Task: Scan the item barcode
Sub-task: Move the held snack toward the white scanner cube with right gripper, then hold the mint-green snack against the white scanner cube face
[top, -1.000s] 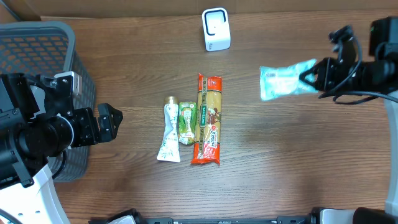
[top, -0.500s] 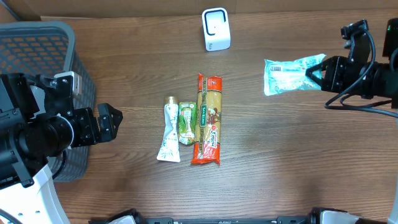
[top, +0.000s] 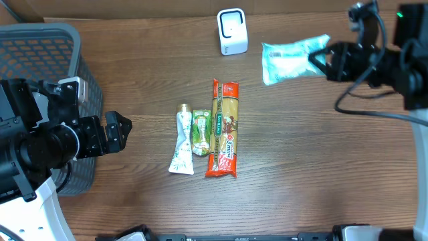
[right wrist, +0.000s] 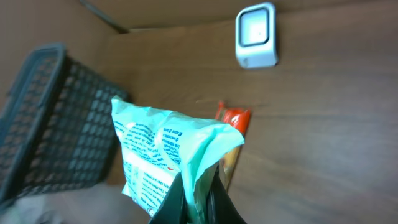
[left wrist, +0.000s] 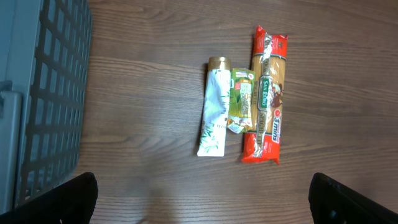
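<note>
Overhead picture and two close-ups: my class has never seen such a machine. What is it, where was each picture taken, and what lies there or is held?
Two robot arms at a brown wooden table. One picture looks down from above; the others come from wrist cameras. The open left hand holds nothing, beside a grey mesh basket. The right hand pinches a pale green plastic packet near a small white scanner box. Lying there: a white tube, a green sachet, a long pasta packet.
</note>
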